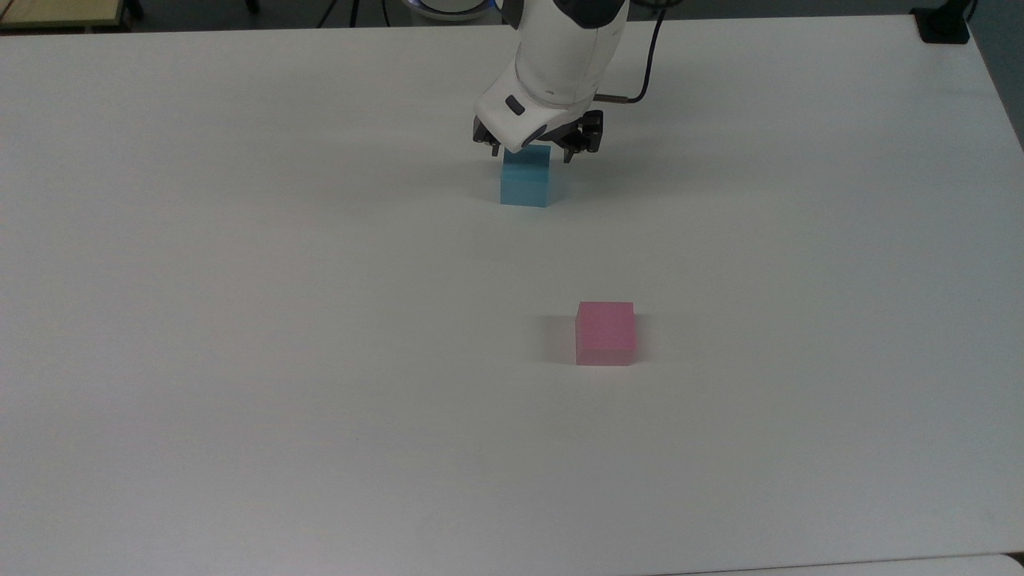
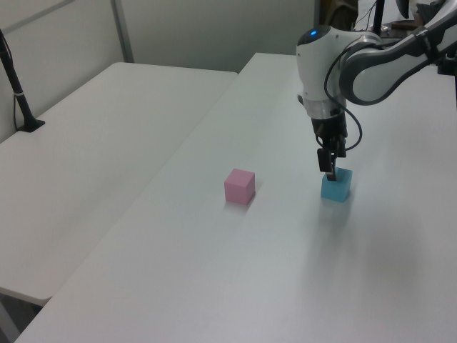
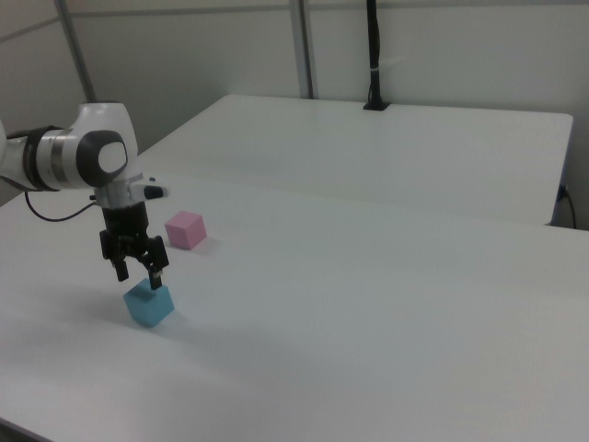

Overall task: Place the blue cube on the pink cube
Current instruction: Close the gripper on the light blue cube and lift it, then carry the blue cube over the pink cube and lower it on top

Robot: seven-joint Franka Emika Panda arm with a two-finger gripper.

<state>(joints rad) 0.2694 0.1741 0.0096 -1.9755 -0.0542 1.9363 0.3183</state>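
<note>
The blue cube [image 3: 149, 304] rests mid-surface [image 1: 240, 320], well apart from the pink cube [image 1: 606, 333] and every edge; the spread fingers [image 3: 158, 273] hang just above it, their tips partly hidden in the top view

Bright, even overhead light; soft faint shadows; slightly hazy, washed-out pictures.

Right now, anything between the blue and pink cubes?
Nothing. The top view shows only bare white table between the blue cube and the pink cube; the left view agrees.
</note>
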